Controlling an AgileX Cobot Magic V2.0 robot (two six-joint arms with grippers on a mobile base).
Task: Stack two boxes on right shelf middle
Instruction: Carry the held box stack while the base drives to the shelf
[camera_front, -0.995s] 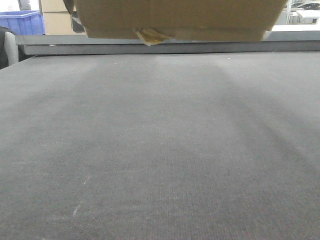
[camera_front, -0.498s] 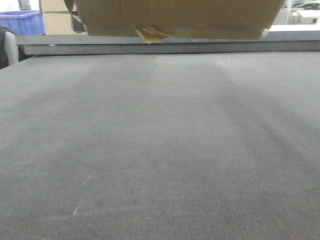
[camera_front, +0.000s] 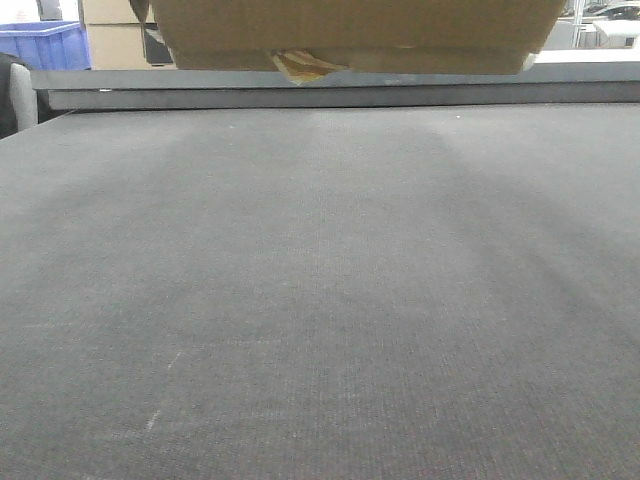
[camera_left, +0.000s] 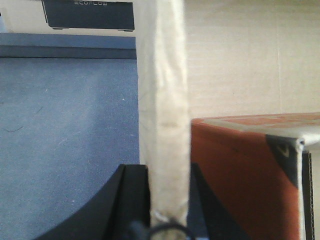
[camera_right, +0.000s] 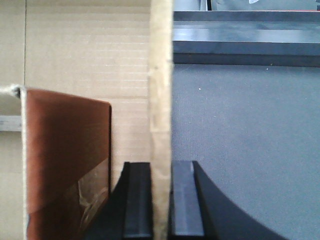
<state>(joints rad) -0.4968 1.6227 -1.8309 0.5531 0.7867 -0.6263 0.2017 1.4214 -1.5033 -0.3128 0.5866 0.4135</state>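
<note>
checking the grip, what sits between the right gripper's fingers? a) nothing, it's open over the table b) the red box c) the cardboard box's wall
c: in the right wrist view the right gripper has a black finger pressed on each side of the cardboard box wall.

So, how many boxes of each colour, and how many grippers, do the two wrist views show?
Tan cardboard boxes: 2
Reddish-brown box: 1
Grippers: 2 (left gripper, right gripper)
Total: 5
</note>
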